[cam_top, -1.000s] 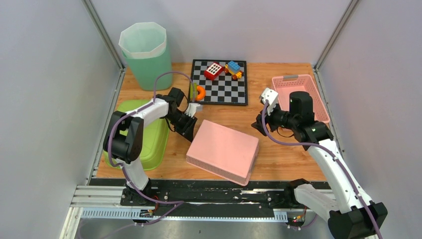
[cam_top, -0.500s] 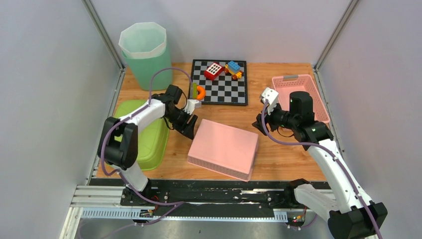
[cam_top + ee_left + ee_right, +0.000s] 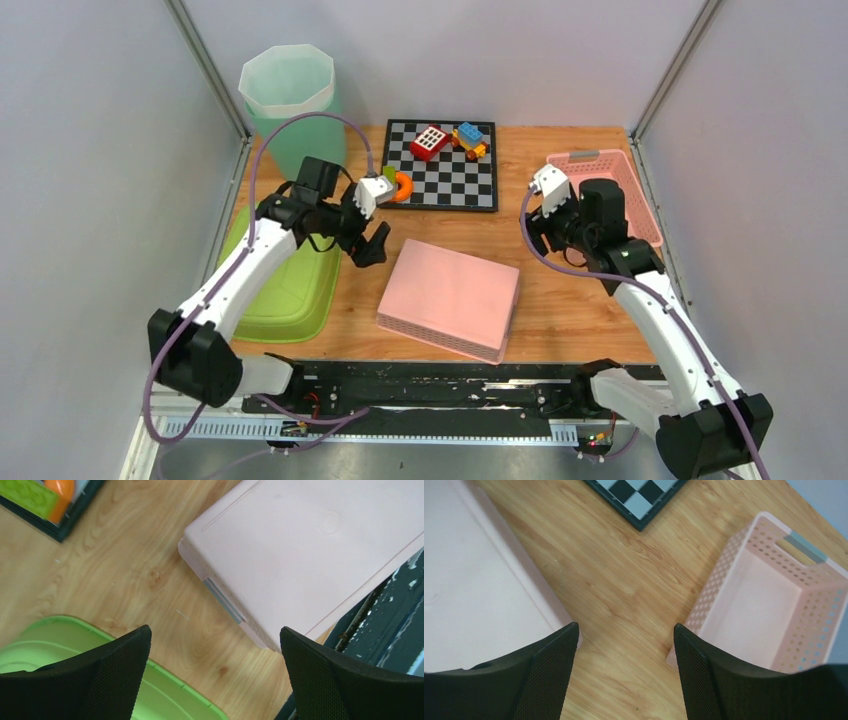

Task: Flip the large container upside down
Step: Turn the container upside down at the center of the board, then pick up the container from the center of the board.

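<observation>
Near the front edge of the desk [image 3: 560,310] the large pink container [image 3: 448,300] lies bottom-up, the task seemingly done. Left gripper [image 3: 214,631] and right gripper [image 3: 625,626] hang spread, empty; both are still moving.

The wooden worktop [image 3: 560,300] carried five things — an upturned pink container [image 3: 450,298] at centre, a green tray [image 3: 300,290] left, a green bin [image 3: 295,140] and checkerboard [image 3: 455,185] behind, a pink basket [image 3: 600,168] right.
</observation>
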Controlling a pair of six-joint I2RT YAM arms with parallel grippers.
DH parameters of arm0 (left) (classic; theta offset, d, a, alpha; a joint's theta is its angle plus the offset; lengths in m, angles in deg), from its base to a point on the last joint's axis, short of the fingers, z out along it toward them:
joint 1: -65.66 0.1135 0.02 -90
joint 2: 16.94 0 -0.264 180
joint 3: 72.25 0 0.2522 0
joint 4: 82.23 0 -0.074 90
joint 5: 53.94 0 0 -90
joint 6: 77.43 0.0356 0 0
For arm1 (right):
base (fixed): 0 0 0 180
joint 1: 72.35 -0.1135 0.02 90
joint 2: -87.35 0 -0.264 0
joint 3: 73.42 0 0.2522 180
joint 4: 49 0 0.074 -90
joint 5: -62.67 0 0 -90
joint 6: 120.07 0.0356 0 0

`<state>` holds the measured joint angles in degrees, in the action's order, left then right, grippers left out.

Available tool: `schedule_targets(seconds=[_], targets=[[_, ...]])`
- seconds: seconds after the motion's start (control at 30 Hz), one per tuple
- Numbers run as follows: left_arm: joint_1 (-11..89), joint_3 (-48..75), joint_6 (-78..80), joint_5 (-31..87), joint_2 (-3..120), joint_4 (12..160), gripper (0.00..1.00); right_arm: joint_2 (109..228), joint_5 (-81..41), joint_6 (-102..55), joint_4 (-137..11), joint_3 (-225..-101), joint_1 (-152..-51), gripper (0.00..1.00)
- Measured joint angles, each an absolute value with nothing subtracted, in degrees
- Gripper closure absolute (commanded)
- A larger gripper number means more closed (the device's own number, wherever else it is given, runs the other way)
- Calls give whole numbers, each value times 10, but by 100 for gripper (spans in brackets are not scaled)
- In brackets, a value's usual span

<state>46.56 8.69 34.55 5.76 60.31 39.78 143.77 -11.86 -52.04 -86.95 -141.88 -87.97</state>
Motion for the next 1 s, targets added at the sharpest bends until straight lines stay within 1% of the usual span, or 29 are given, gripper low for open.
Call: schedule_targets(seconds=[0.1,0.23,0.43,0.67,0.83,1.0], targets=[[449,83,397,70,558,398,0,1454,-164,-512,-863,-1422,-871,24],[397,47,471,99,493,398,0,1500,-215,-504,-863,-1440,-851,24],[295,-37,558,145,435,398,0,1578,-231,-490,-867,-1470,-786,25],[231,-92,608,189,432,410,0,1647,-207,-474,-874,-1513,-724,27],[186,-101,617,227,465,441,0,1694,-192,-469,-882,-1515,-712,29],[156,-113,615,258,511,480,0,1738,-183,-463,-891,-1515,-711,35]])
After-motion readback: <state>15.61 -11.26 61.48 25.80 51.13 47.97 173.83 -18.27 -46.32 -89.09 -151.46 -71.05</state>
